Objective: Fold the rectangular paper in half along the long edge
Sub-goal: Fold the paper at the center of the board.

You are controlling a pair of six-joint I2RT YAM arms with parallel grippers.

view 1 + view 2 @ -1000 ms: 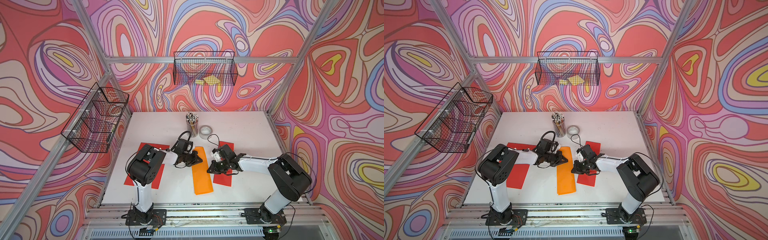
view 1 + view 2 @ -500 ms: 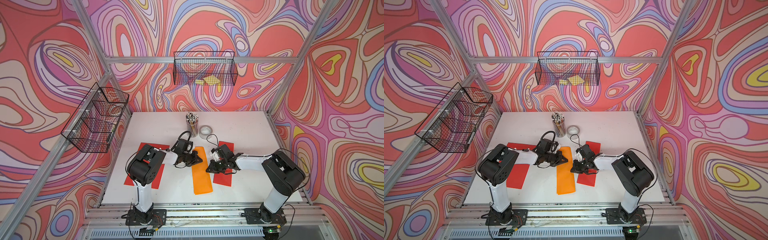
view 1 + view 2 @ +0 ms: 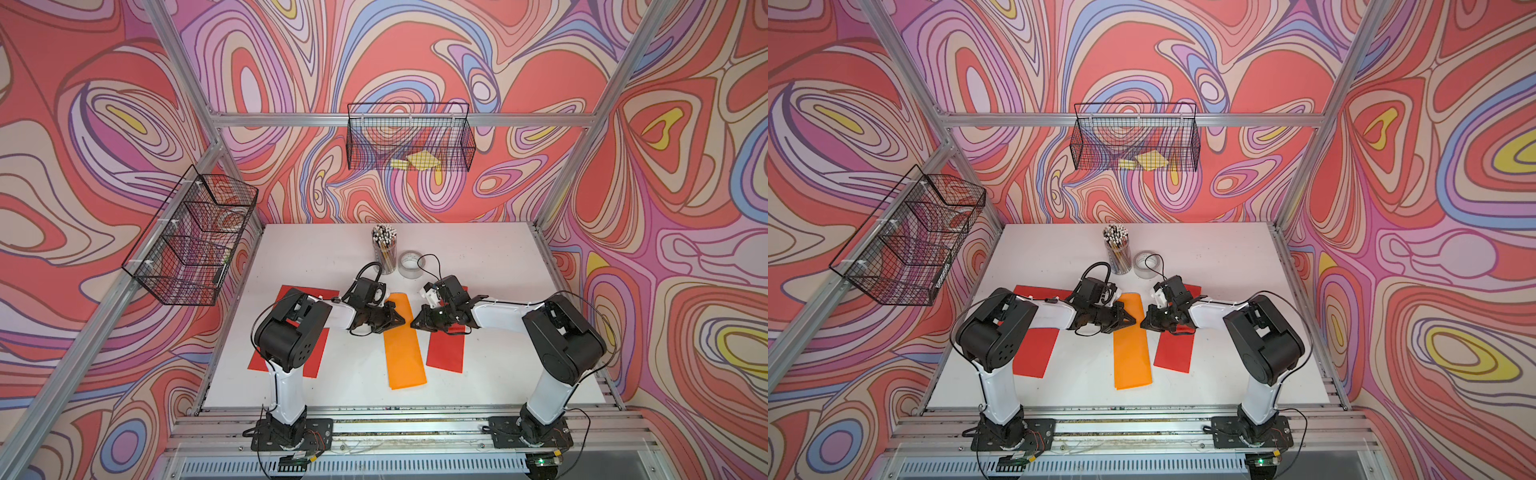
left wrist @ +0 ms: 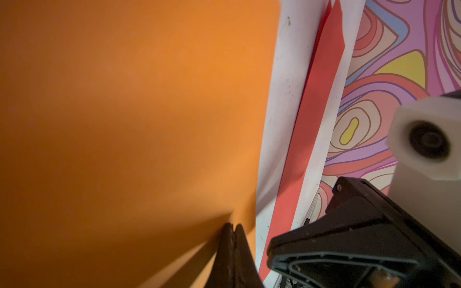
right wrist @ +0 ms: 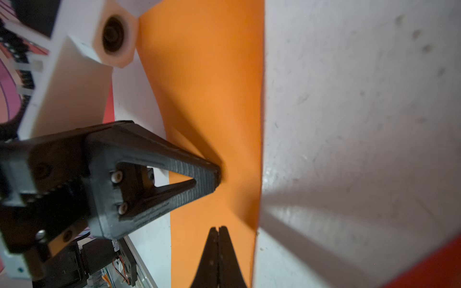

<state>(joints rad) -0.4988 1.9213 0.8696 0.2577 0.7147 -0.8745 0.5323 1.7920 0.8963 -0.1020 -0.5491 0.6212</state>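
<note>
We stretch both arms low and inward, left gripper [image 3: 400, 320] and right gripper [image 3: 414, 324] clenched on nothing, tips facing across the flat, narrow orange paper [image 3: 405, 353].

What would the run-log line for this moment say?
left gripper: shut, tip on orange paper | right gripper: shut, tip at its long edge | paper: flat on table

Flat orange rectangular paper sheet [image 4: 124, 124] fills the view. The left gripper [image 4: 233, 228], jaws together, touches it near the edge beside a red paper strip [image 4: 316, 112].
</note>
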